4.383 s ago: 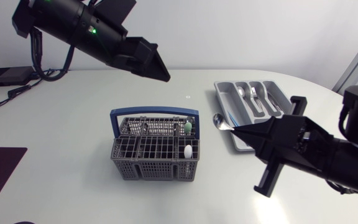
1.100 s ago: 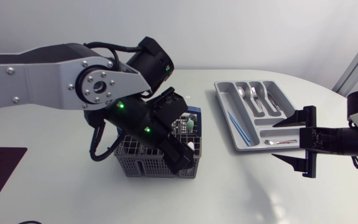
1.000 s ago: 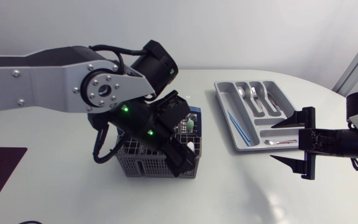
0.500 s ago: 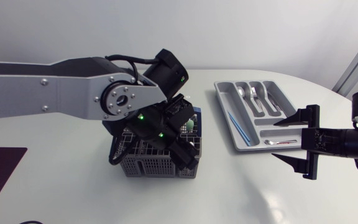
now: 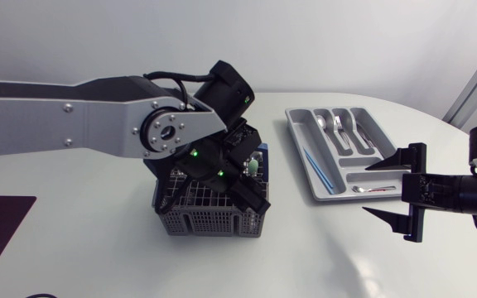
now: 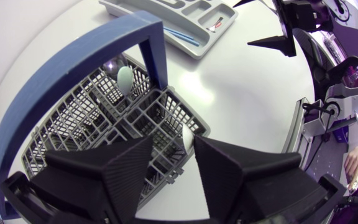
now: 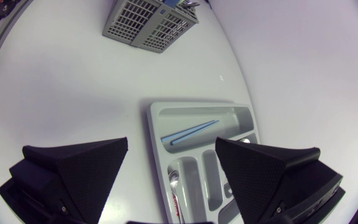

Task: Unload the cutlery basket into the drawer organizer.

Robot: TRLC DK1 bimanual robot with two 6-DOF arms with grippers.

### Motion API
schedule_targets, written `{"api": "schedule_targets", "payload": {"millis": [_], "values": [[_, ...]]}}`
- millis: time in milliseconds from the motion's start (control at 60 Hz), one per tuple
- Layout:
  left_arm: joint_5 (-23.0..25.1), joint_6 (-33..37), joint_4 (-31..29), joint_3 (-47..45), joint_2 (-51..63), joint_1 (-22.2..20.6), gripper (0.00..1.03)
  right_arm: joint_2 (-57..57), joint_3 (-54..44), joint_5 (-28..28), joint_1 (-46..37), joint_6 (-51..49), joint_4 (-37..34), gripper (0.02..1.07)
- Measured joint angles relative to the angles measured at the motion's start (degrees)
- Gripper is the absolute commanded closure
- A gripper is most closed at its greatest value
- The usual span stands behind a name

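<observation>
**Step in hand:** picking from the cutlery basket (image 5: 207,220).

**Left arm:** Your left gripper (image 6: 173,142) hangs directly over the basket's grid, fingers parted and holding nothing. The basket's corner compartments lie under and between the fingertips. A pale-handled utensil (image 6: 124,78) stands ahead of the fingers, beside the blue handle (image 6: 73,81). Another piece, a white one, shows in the gap between the fingers.

**Right arm:** Your right gripper (image 5: 385,189) is spread wide and empty. The drawer organizer (image 7: 151,127) lies just ahead of its fingers and already holds several pieces.

**Judgement:** Unloading is partway done. Next, centre the left fingers on one handle, lower, close, then lift clear of the blue handle.
</observation>
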Motion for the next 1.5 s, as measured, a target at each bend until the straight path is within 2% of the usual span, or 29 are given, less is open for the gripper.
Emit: {"api": "schedule_targets", "payload": {"millis": [117, 167, 567, 1150, 1500], "values": [[0.0, -0.4, 0.4, 0.0, 0.1, -0.3, 0.97, 0.0, 0.0, -0.2, -0.3, -0.1, 0.0, 0.06], [0.0, -0.7, 0.7, 0.0, 0.2, -0.5, 1.00, 0.0, 0.0, -0.2, -0.3, -0.2, 0.0, 0.06], [0.7, -1.1, 1.9, 0.0, -0.3, -0.5, 1.00, 0.5, 0.0, -0.4, -1.2, -0.9, 0.4, 0.06], [12.5, -1.3, 2.8, -0.9, -4.5, 3.2, 1.00, 0.5, 0.0, -0.4, -1.2, -0.9, 0.6, 0.06], [14.6, -1.2, 1.8, -0.9, -7.0, 4.8, 1.00, 0.5, 0.0, -0.4, -1.2, -0.9, 0.6, 0.06]]}}
